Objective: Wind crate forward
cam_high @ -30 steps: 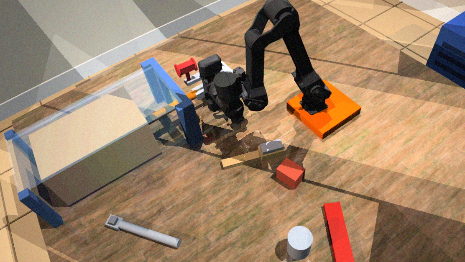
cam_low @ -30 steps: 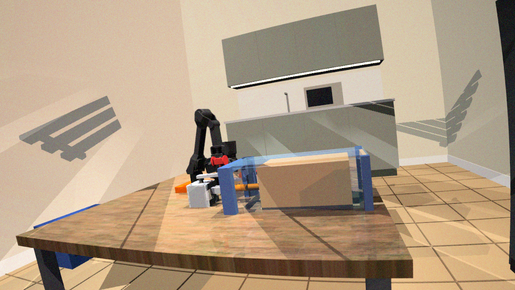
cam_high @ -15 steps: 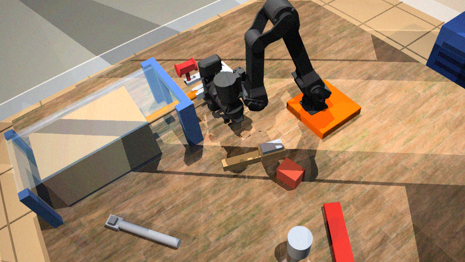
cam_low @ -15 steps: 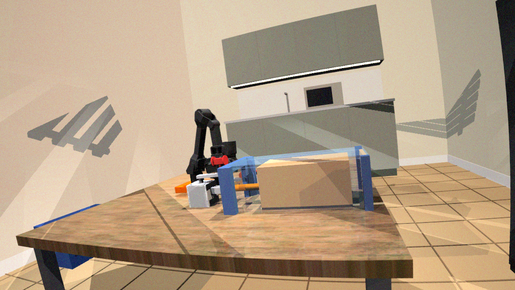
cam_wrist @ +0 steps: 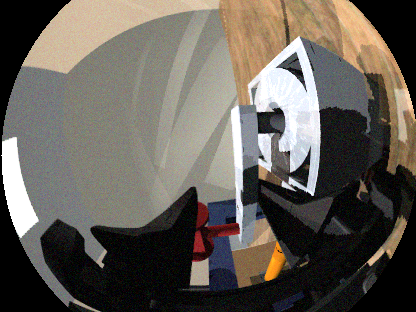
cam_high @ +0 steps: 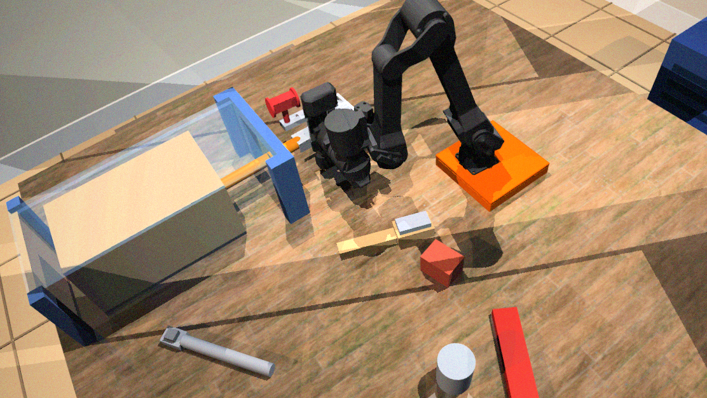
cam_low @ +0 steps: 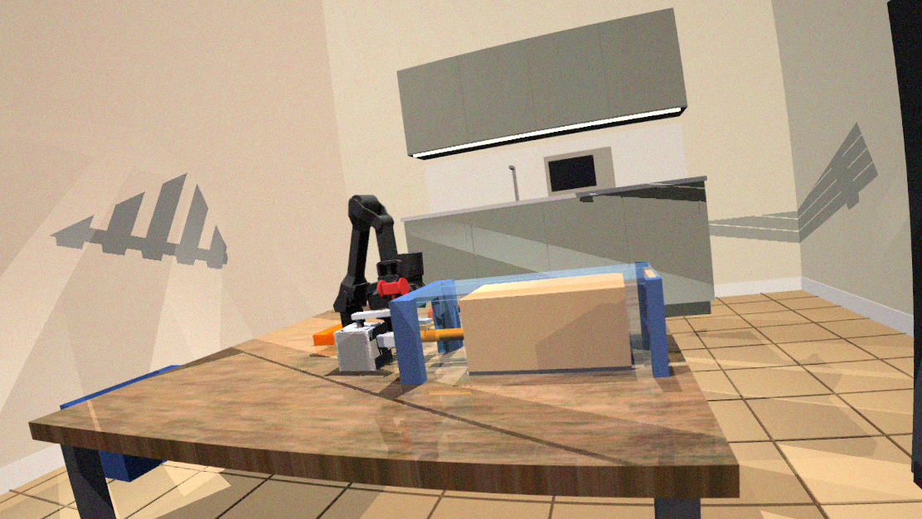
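The tan crate (cam_high: 133,182) (cam_low: 548,328) (cam_wrist: 257,260) sits flat inside the clear-panelled cubby, with a gap between its front and the blue frame (cam_high: 292,190) (cam_low: 407,341) (cam_wrist: 220,250) at the mouth. An orange strap (cam_high: 247,170) (cam_low: 442,334) (cam_wrist: 274,262) runs from it to the winch (cam_low: 354,349) (cam_wrist: 345,145). The handle stands on the winch: its pale arm (cam_low: 371,315) (cam_wrist: 246,150) lies across the top, and its red knob (cam_high: 283,102) (cam_low: 392,287) (cam_wrist: 202,232) points up. My gripper (cam_wrist: 224,187) is part open at the handle, fingers either side of its arm, gripping nothing. Contact cannot be told.
A grey rod tool (cam_high: 225,351), a yellow bar (cam_high: 365,240) with a grey block, a red faceted block (cam_high: 440,262), a long red bar (cam_high: 514,355) and a grey cylinder (cam_high: 454,368) lie or stand on the bench. The arm's orange base (cam_high: 519,160) is beyond them.
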You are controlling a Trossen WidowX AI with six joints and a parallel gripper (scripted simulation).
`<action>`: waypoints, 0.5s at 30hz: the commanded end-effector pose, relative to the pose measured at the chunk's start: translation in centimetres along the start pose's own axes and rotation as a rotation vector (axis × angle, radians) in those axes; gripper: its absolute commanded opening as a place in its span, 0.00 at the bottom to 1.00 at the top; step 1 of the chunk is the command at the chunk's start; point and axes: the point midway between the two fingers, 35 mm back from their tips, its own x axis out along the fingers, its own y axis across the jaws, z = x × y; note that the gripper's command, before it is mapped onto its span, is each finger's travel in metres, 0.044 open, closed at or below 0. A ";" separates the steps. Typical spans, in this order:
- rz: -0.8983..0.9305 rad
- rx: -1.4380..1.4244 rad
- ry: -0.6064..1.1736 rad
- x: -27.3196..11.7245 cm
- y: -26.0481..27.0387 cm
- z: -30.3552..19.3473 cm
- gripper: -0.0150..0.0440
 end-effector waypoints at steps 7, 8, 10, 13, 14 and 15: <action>0.000 0.000 0.000 0.0 0.8 0.1 0.66; 0.000 0.000 0.000 0.0 0.8 0.1 0.66; 0.000 0.000 0.000 0.0 0.8 0.1 0.66; 0.000 0.000 0.000 0.0 0.8 0.1 0.66; 0.000 0.000 0.000 0.0 0.8 0.1 0.66; 0.000 0.000 0.000 0.0 0.8 0.1 0.66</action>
